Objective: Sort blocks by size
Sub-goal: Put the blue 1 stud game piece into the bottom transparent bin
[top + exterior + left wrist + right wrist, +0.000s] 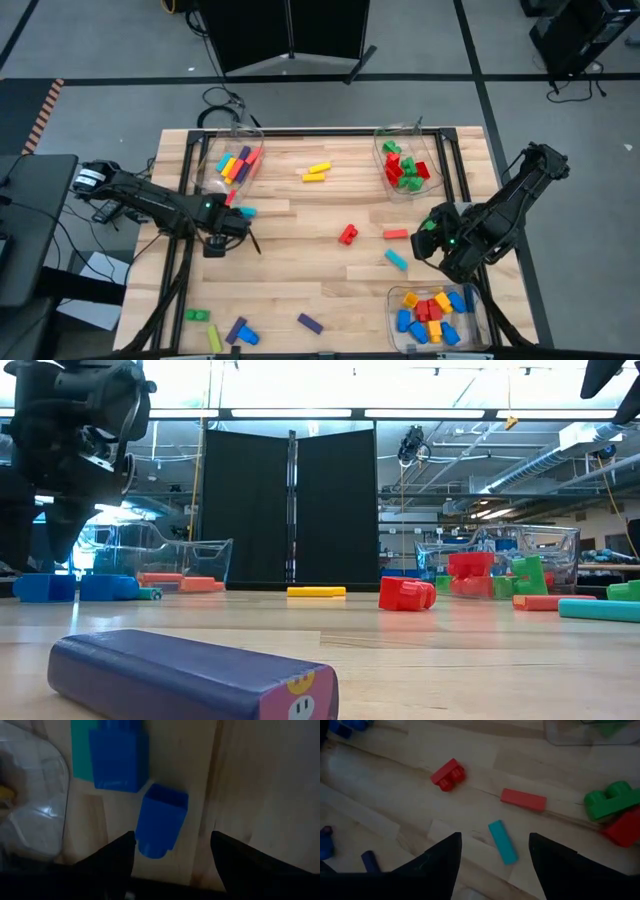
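Loose blocks lie flat on the wooden table (pixel 300 270). In the left wrist view, my left gripper (pixel 173 839) points down, open, over a small blue block (pixel 161 820); its fingers stand on either side of the block's near end. A larger blue block (pixel 120 760) and a teal block (pixel 80 750) lie just beyond. In the high view this gripper (pixel 215 243) is at the table's left. My right gripper (pixel 495 839) hangs open above a teal block (pixel 502 841), near a flat red block (pixel 522 799) and a red brick (pixel 448 774).
Three clear bins hold blocks: far left (pixel 232 160), far right (pixel 405 165), near right (pixel 435 315). More blocks lie loose: yellow (pixel 317 172), purple (pixel 310 323), green (pixel 197 315). A black frame (pixel 300 131) rims the far side.
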`<action>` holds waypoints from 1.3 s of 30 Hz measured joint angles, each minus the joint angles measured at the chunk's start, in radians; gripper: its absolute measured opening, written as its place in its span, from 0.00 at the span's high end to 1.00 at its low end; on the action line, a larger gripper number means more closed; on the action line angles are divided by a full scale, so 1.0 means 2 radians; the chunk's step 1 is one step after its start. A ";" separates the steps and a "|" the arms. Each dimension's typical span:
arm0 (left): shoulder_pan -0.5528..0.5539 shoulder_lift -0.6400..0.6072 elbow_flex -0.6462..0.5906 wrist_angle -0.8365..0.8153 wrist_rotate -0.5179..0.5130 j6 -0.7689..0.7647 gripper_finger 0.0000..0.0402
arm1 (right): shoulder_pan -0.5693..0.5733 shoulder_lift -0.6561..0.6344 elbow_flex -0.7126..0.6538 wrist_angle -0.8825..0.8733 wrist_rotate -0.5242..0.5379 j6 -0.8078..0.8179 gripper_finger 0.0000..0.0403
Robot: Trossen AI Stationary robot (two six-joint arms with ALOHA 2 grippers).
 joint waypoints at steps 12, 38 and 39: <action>0.050 0.026 0.000 0.013 0.028 0.020 0.34 | 0.000 0.000 0.000 0.002 0.015 0.000 0.40; 0.082 0.068 0.001 0.071 0.026 0.020 0.36 | 0.000 0.002 0.000 0.037 0.026 -0.009 0.40; 0.082 0.068 0.001 0.070 0.027 0.020 0.37 | 0.000 0.002 0.000 0.038 0.026 -0.010 0.40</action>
